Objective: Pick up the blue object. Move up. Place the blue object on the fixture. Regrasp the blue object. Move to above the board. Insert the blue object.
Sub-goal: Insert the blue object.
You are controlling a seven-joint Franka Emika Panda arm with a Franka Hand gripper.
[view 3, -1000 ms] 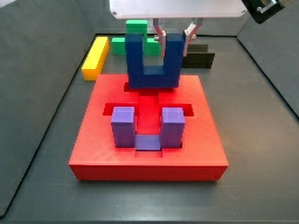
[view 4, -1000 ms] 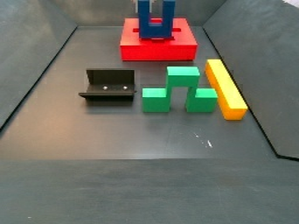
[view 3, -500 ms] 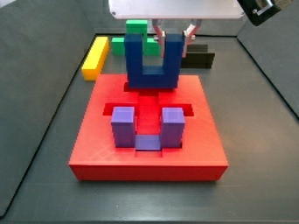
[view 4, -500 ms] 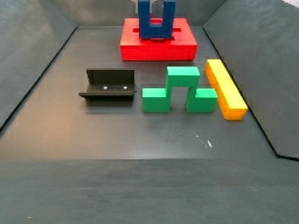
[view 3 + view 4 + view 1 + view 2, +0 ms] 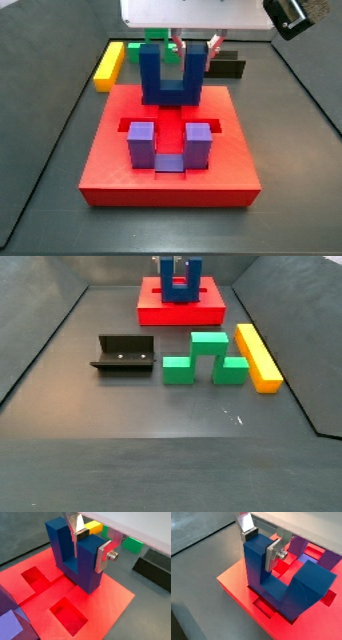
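Note:
The blue object (image 5: 173, 75) stands upright with its prongs pointing up, its bar down at the far end of the red board (image 5: 170, 172). In both wrist views its base (image 5: 81, 564) (image 5: 271, 579) meets the board's recess. My gripper (image 5: 197, 48) is shut on one prong; in both wrist views the silver fingers (image 5: 105, 556) (image 5: 273, 556) press that prong's two sides, gripper (image 5: 90, 541) (image 5: 260, 543). From a side view the blue object (image 5: 178, 276) tops the board (image 5: 181, 308). The fixture (image 5: 123, 355) stands apart on the floor, with nothing on it.
A purple U-shaped piece (image 5: 170, 144) sits in the board's near recess. Green blocks (image 5: 207, 359) and a yellow bar (image 5: 258, 356) lie on the floor beside the fixture. Square cut-outs (image 5: 69, 613) in the board are open.
The gripper and the blue object have come down a little onto the board. Nothing else has moved.

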